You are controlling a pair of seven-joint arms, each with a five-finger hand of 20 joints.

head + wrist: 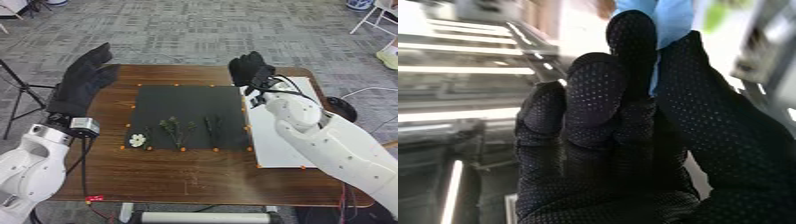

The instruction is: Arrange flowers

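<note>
Grey carpet tiles (187, 30) surround a brown wooden table (169, 182). On its black sheet (182, 102), the leafy sprig (171, 125) points its tops toward the far side, its long axis running from near to far, with thin stems toward the robot. Just beside it, toward the robot's right, the dark stem (212, 131) runs nearly the same way. Near the sheet's near-left corner, the white flower (137, 140) lies with its petals showing. Orange dots (184, 149) line the sheet's edges. To the right is a white board (280, 150), partly covered from sight by the right arm (324, 145). The right hand (249, 70) is beyond the stems, near the board's far end; the right wrist view shows its thumb and a finger holding nothing, with a light-blue thing (674, 21) behind them, too blurred to identify. The left hand (82, 82), at the table's left side, has its fingers extended forward.
</note>
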